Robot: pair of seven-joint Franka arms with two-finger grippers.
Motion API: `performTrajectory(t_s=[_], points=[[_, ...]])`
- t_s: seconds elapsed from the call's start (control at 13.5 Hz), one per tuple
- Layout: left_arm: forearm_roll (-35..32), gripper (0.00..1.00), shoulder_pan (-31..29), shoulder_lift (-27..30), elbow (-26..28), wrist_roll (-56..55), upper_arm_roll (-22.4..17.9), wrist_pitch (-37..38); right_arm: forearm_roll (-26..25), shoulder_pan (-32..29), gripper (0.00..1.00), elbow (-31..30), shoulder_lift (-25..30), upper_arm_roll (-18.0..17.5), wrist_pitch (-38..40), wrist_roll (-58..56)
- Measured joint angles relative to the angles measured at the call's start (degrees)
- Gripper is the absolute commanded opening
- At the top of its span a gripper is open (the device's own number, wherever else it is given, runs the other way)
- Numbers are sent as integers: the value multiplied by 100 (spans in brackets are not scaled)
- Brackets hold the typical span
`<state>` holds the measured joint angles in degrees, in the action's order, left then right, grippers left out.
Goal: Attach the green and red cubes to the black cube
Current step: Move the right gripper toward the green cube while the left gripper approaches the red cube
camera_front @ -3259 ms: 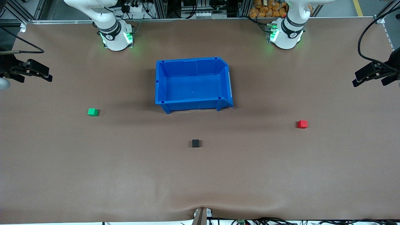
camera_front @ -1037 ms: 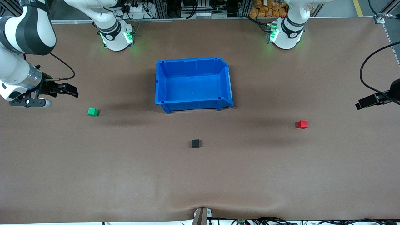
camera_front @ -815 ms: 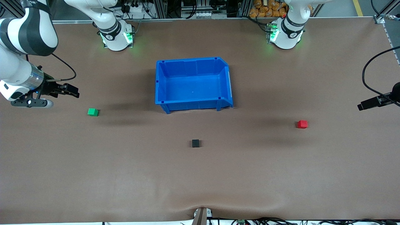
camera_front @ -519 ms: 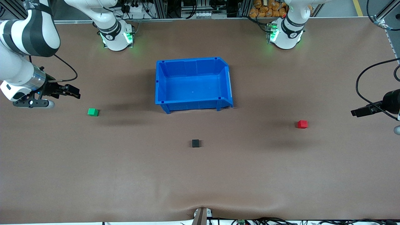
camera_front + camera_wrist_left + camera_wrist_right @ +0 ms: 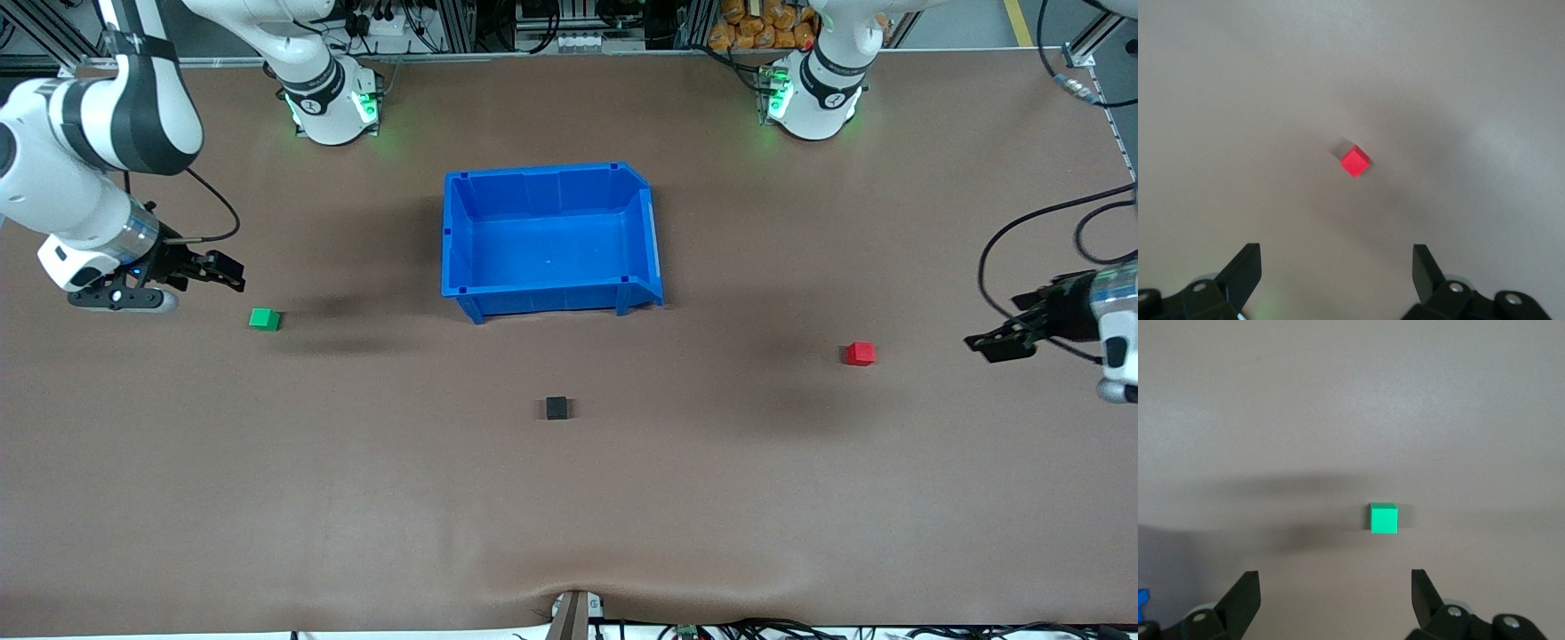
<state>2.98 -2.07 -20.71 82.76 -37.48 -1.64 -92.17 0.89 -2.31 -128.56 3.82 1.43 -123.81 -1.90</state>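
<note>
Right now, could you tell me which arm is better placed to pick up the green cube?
The right arm. Its end effector hangs open close beside the green cube, which its wrist view centres. The left end effector is at the table's opposite end, open near the red cube.

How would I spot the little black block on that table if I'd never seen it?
Find the big blue bin in the middle of the brown table. Nearer the front camera than the bin sits the black cube, alone on bare tabletop. It is the only dark one; the green cube and red cube lie toward the table's ends.
</note>
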Motion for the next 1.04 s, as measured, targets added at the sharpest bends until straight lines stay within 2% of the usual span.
performTrajectory(t_s=[0.3, 0.67, 0.81, 1.04], points=[[495, 100, 60, -396, -7, -846, -8, -265, -2, -190, 100, -229, -130, 5, -147, -162], [429, 100, -76, -956, 33, -987, -80, -814, -2, -311, 100, -522, -554, 3, -832, -289], [-125, 100, -82, -1038, 146, -278, -56, -1019, -2, -312, 100, -626, -785, 2, -1131, -305], [-395, 100, -30, -1153, 387, 770, 1, -1344, -2, -336, 100, -642, -1201, 5, -1516, -424]])
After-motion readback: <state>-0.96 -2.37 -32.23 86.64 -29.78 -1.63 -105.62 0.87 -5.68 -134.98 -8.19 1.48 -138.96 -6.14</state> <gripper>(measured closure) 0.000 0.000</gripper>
